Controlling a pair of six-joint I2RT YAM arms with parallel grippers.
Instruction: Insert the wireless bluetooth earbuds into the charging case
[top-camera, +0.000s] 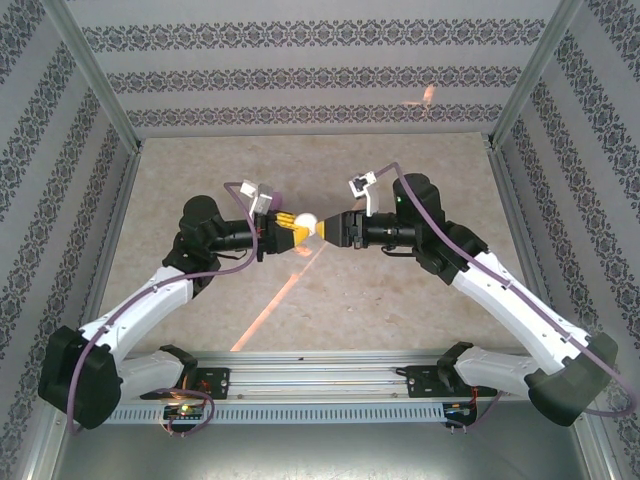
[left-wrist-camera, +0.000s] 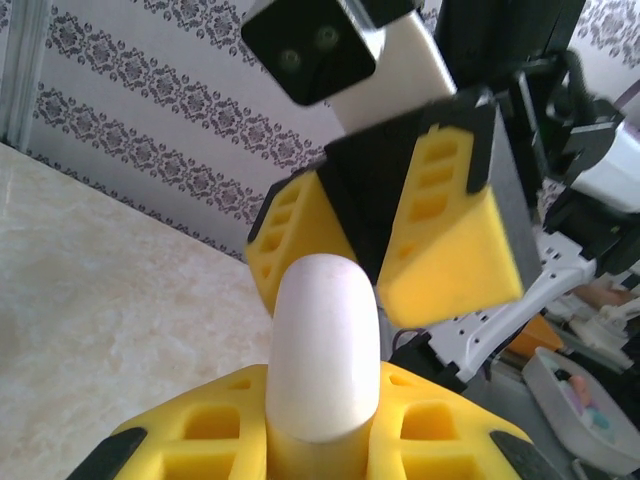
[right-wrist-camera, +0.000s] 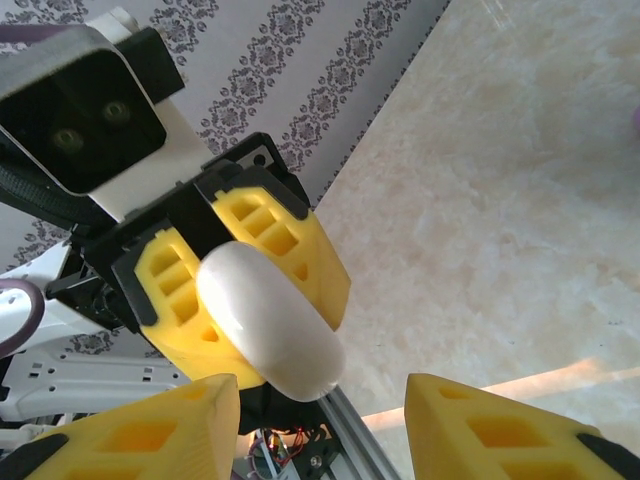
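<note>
The charging case (top-camera: 307, 223) is a smooth, rounded oval pebble that reads whitish-cream here, with no seam or hinge that can be made out. It is held up off the marbled table (top-camera: 400, 300), clamped at one end between the yellow fingers of the left gripper (top-camera: 295, 226), which are drawn narrow around it. The right gripper (top-camera: 328, 229) faces it nose to nose, its yellow fingers (right-wrist-camera: 500, 430) spread apart (wider than the case) and just beside the case's free end without pinching it.
</note>
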